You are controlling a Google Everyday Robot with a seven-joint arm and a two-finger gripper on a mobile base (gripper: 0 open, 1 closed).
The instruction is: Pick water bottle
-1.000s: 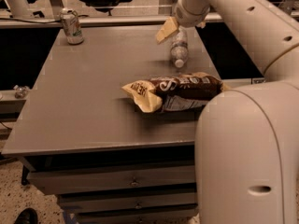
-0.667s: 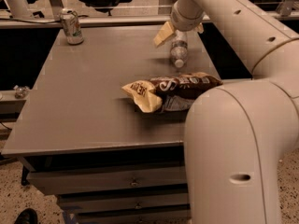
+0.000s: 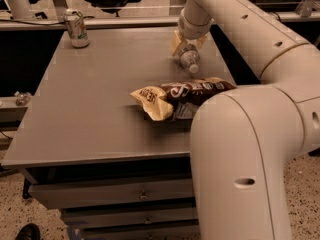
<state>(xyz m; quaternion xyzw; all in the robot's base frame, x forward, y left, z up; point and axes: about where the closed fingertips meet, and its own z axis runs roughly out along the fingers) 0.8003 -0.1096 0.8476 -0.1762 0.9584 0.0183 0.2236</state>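
The water bottle (image 3: pixel 190 60) is a small clear plastic bottle on the far right part of the grey table (image 3: pixel 95 99). My gripper (image 3: pixel 187 44) hangs from the white arm right over it and covers its upper end. Only the bottle's lower part shows below the gripper, and it leans slightly toward the right. The bottle rests at table level.
A brown and yellow chip bag (image 3: pixel 175 98) lies just in front of the bottle. A green-and-white soda can (image 3: pixel 76 28) stands at the far left corner. My bulky white arm (image 3: pixel 240 149) hides the table's right front. Drawers (image 3: pixel 115 196) sit under the tabletop.
My gripper has moved from the bottle's upper right to directly over the bottle. The bottle has turned slightly; the bag and the can have stayed in place.
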